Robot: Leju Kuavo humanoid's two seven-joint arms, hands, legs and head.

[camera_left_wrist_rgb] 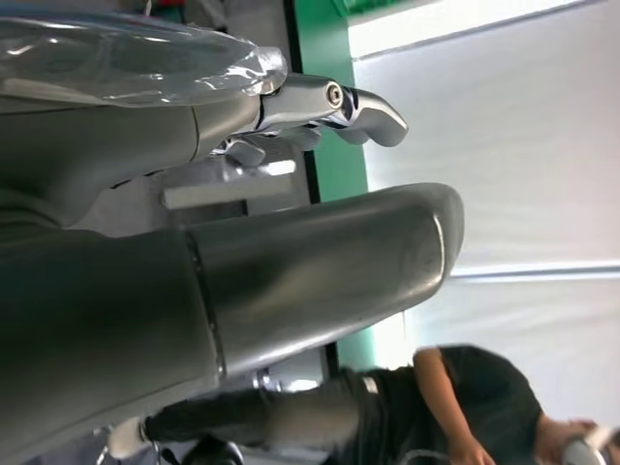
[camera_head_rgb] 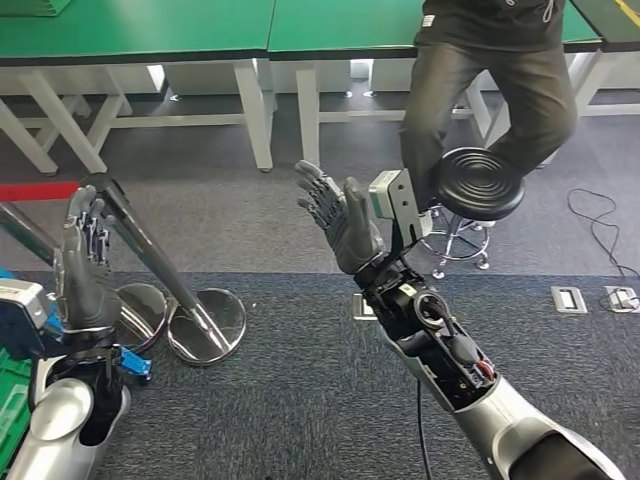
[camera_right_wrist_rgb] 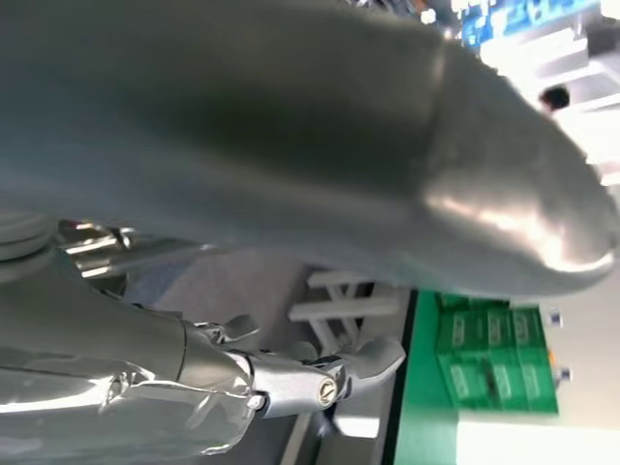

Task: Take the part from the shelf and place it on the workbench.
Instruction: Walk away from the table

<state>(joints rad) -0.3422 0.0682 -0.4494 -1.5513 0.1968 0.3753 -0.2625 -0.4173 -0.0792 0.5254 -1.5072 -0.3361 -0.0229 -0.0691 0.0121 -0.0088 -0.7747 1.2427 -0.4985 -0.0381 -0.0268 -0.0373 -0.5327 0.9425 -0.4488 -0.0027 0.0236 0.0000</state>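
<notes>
Cannot tell where the part lies; nothing in either robot hand. Right robot hand (camera_head_rgb: 340, 215) raised at centre of the head view, palm turned towards the left of the frame, fingers spread and apart, holding nothing. Left robot hand (camera_head_rgb: 83, 262) raised at the left edge, fingers upright and slightly spread, likewise holding nothing. In both wrist views a thick grey thumb and a bright metal finger standing apart, with open space between them.

Behind the left robot hand, two slanted chrome poles (camera_head_rgb: 143, 240) running down to round chrome bases (camera_head_rgb: 207, 325) on the grey carpet floor (camera_head_rgb: 302, 390). At the lower left corner, the edge of a green crate (camera_head_rgb: 11, 405), just beside the left arm. Short red strip (camera_head_rgb: 34, 190) above the floor at the left edge.

Across the top of the frame, green-topped counters (camera_head_rgb: 151, 25) on white legs. In the upper right, a person in dark clothes (camera_head_rgb: 483, 95), just behind a black round stool (camera_head_rgb: 477, 182), near the right robot hand's wrist camera. At the right edge, a thin cable (camera_head_rgb: 600, 235) and floor sockets (camera_head_rgb: 567, 298) set in the carpet.
</notes>
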